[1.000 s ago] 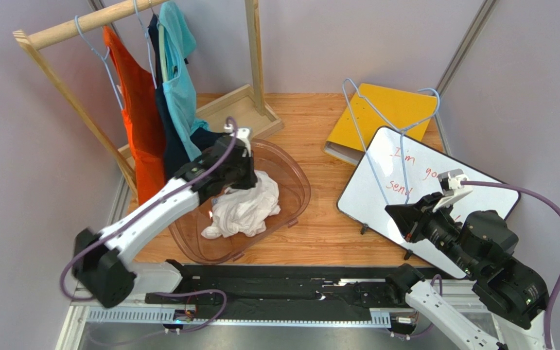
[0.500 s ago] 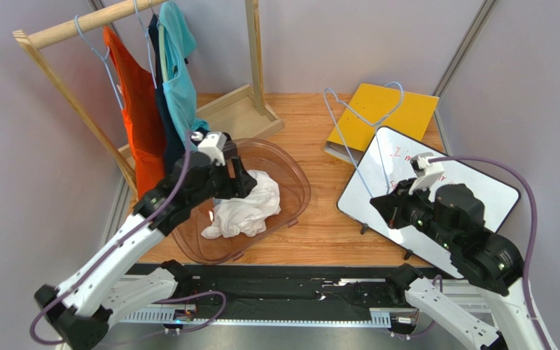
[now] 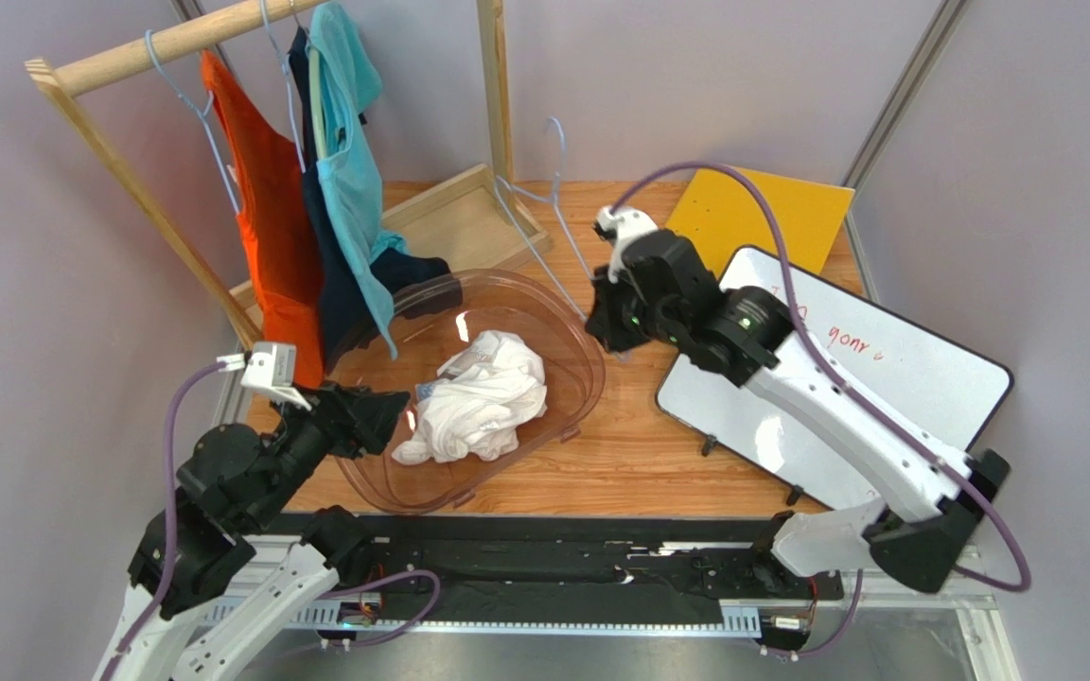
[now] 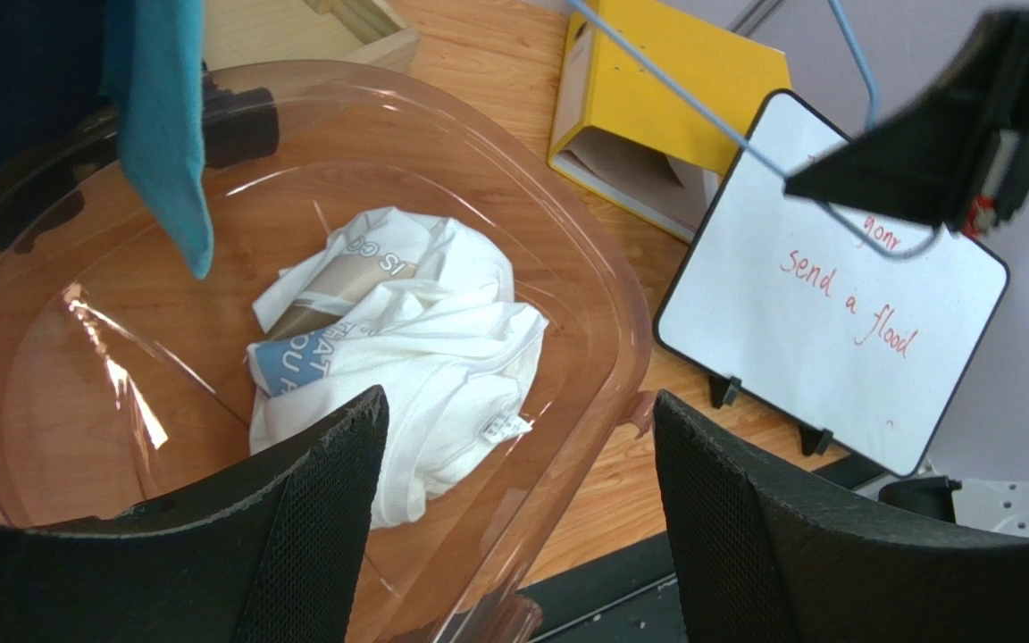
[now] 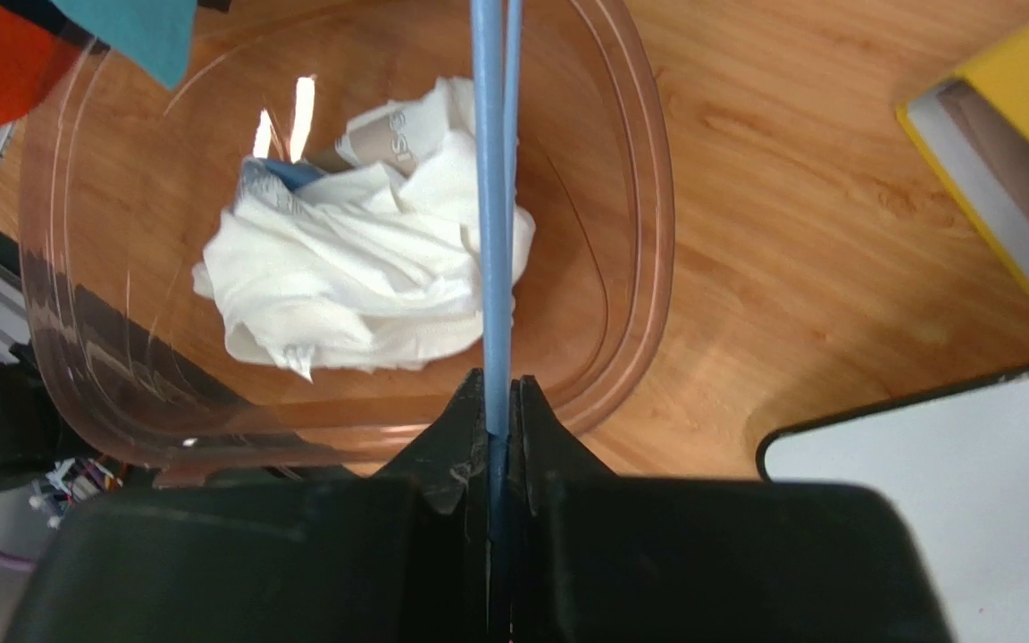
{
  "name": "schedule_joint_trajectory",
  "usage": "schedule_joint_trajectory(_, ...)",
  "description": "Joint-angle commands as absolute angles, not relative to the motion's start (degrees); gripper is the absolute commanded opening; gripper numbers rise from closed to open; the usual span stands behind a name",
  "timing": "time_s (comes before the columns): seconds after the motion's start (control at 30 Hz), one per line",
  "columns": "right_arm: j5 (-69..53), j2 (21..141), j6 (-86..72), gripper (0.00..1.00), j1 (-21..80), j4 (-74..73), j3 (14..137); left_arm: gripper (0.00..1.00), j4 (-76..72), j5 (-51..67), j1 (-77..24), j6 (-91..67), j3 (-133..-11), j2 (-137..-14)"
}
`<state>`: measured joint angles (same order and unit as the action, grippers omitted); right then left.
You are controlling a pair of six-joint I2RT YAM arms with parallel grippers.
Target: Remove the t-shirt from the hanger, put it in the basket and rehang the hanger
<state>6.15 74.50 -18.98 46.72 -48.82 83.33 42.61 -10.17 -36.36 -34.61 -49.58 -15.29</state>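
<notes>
The t-shirt [image 3: 480, 397] lies bunched in the tub [image 3: 598, 372], and my right gripper [image 5: 493, 402] pinches the bare hanger [image 5: 491, 201] (so the job looks done). My left gripper [image 4: 513, 429] gapes wide, empty.

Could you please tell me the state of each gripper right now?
Left gripper: open, holding nothing.
Right gripper: closed on the blue hanger.

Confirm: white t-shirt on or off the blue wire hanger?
Off. White t-shirt lies crumpled in the clear plastic tub; right gripper holds the bare blue hanger.
</notes>
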Motion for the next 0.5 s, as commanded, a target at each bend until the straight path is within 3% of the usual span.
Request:
schedule_joint_trajectory(0.0,8.0,85.1,-14.8,0.0,46.6,-41.0,99.6,0.77,46.7,-11.5,-36.4,-36.6,-49.3,-12.0)
schedule_joint_trajectory(0.3,-2.3,109.4,-14.3,0.0,42.9,-41.7,134.5,0.76,49.8,-7.6,-36.5,-39.7,-49.6,-7.6)
schedule_joint_trajectory(0.47,-11.0,115.9,-18.4,0.0,38.8,-35.4,140.8,0.76,51.4,-8.9,-36.5,-39.2,-50.6,-5.8)
